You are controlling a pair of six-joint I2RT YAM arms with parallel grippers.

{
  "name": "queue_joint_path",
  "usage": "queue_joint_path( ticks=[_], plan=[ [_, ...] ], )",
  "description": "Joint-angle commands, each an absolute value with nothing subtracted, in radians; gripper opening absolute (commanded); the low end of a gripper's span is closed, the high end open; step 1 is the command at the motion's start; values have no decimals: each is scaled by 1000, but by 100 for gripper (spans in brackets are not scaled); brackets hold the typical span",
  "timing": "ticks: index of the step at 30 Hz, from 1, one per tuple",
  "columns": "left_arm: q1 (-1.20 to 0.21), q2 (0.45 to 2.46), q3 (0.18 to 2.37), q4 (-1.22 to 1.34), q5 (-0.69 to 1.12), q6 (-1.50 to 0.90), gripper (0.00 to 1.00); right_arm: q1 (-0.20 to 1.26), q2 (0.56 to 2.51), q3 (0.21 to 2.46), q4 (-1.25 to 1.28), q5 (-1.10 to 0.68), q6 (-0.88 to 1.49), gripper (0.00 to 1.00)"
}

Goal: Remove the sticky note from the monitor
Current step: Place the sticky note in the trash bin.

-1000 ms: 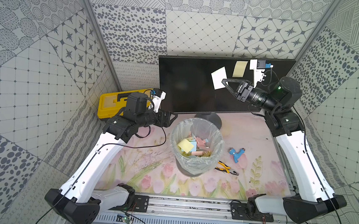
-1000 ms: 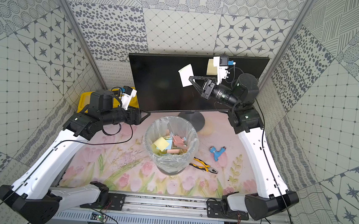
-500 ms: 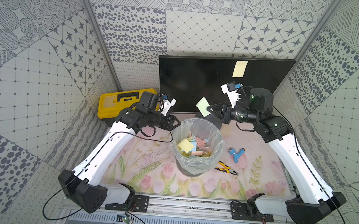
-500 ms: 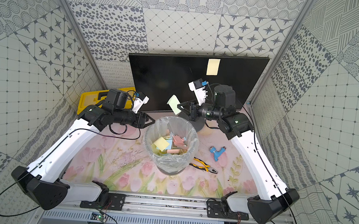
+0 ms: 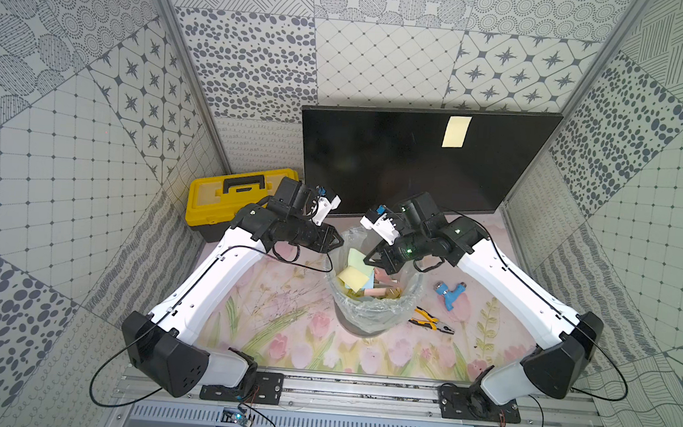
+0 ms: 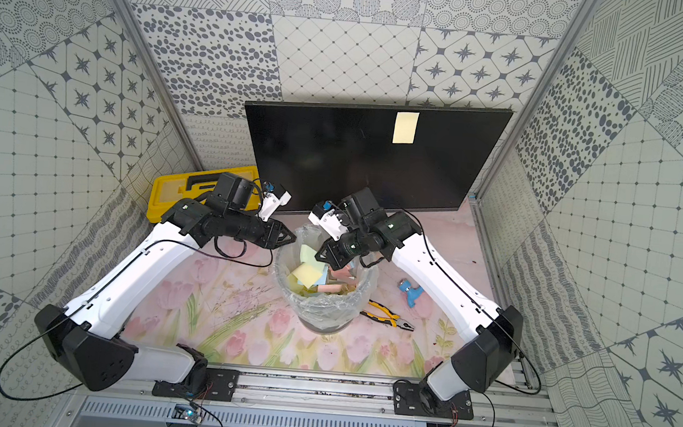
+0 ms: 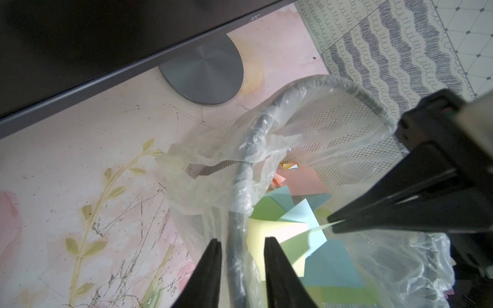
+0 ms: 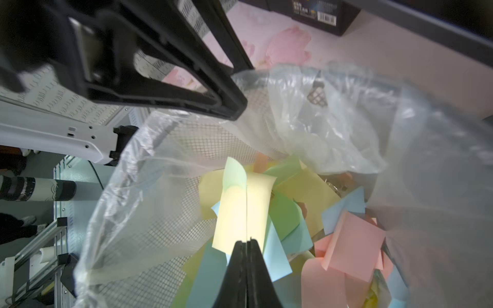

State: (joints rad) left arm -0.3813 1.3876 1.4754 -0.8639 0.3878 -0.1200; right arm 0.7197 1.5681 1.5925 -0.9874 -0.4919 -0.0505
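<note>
Left gripper [image 7: 241, 239] sat at the left side of the bin [image 5: 364, 322], fingers [image 7: 210, 269] a narrow gap apart astride the liner-wrapped rim; whether they pressed it could not be told. Right gripper [image 8: 246, 242] hung over the bin's mouth, fingers closed flat on a pale yellow sticky note [image 8: 240, 210]. Behind the bin stood the monitor [image 5: 377, 163], a second yellow note [image 5: 456, 132] stuck high on its screen, bezel logo [image 7: 254, 18] reading AOC.
</note>
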Motion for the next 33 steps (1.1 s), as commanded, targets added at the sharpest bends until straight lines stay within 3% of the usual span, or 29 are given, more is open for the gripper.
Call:
queue_joint_path(
  ticks=[1, 9, 23, 33],
  plan=[
    [-385, 1387, 1464, -837, 393, -100, 30, 745, 1580, 1637, -1038, -433, -109, 0],
    [-385, 1371, 1433, -817, 390, -110, 28, 786, 1660, 1686, -1127, -350, -151, 1],
    [-385, 1368, 1430, -809, 384, -108, 28, 794, 1664, 1770, -1189, -266, -185, 46],
    [-385, 1358, 1428, -790, 379, -108, 32, 792, 1627, 1828, -1190, -232, -198, 66]
  ],
)
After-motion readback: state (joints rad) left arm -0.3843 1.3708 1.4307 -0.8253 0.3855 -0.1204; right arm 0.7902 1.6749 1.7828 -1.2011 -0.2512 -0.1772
